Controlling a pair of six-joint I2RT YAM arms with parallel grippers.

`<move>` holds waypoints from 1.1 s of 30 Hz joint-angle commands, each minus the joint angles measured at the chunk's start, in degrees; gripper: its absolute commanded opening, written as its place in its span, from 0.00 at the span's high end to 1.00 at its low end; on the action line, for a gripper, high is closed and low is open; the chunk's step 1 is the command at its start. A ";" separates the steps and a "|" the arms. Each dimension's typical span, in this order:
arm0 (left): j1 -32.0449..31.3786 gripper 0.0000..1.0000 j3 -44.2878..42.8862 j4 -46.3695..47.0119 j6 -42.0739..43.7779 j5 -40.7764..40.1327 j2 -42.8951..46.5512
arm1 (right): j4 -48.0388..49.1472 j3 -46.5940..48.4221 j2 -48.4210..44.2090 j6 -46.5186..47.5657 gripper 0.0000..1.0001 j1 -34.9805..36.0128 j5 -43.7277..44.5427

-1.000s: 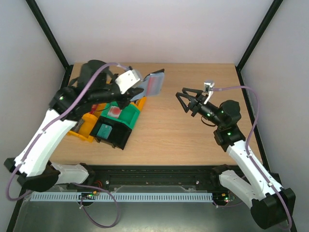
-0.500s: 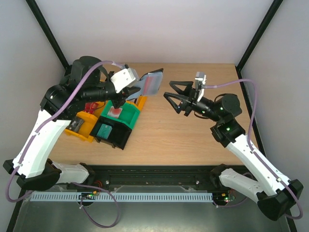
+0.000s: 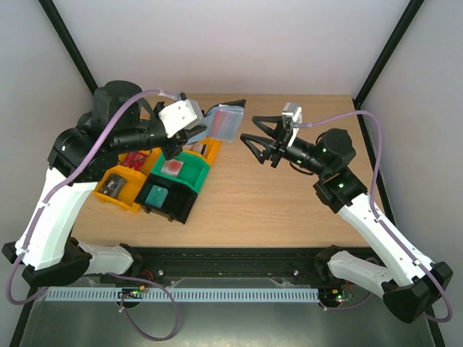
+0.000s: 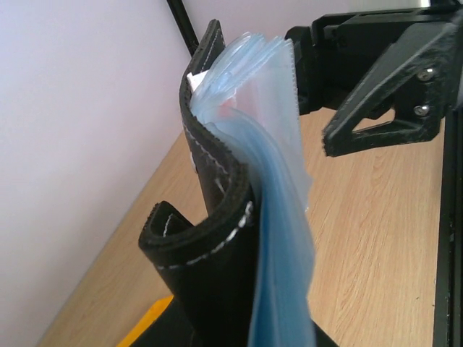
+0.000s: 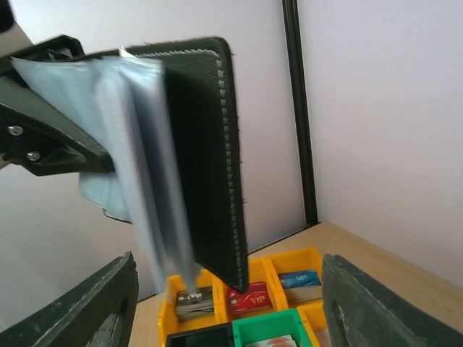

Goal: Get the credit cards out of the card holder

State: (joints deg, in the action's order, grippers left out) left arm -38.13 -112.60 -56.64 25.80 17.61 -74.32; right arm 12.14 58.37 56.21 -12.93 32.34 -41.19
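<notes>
Top external: the card holder is clamped by the left gripper at nine o'clock of the right gripper, whose jaws are spread empty; left wrist: it is held upright; right wrist: it is seen at twelve o'clock of the gap.

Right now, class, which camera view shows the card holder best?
The right wrist view: the card holder is large, black cover and fanned clear pockets visible. Left wrist shows it edge-on; top view shows it small.
</notes>
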 commanded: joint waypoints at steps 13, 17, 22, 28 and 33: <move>-1.50 0.98 -1.07 -0.45 2.43 -0.68 0.19 | 3.32 1.21 2.42 -2.95 0.33 0.36 -2.31; -1.60 0.98 -0.84 -0.11 1.96 -0.40 -0.19 | 4.16 1.77 3.73 -6.62 0.26 0.44 -5.02; -1.59 0.98 0.56 0.12 1.00 1.78 -0.30 | 8.49 1.40 4.35 -10.77 0.15 1.46 -6.25; -1.58 0.98 1.41 0.43 -0.06 3.75 -0.60 | 9.40 2.22 4.89 -10.73 0.09 4.64 -4.59; -1.60 0.98 1.57 0.47 -0.90 6.01 -1.12 | 9.67 2.92 6.37 -10.19 0.07 6.67 -1.76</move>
State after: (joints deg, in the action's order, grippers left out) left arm -39.38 -111.39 -57.82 26.30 20.45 -75.13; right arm 18.68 58.89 61.47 -23.07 37.71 -44.95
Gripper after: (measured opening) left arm 0.101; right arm 0.933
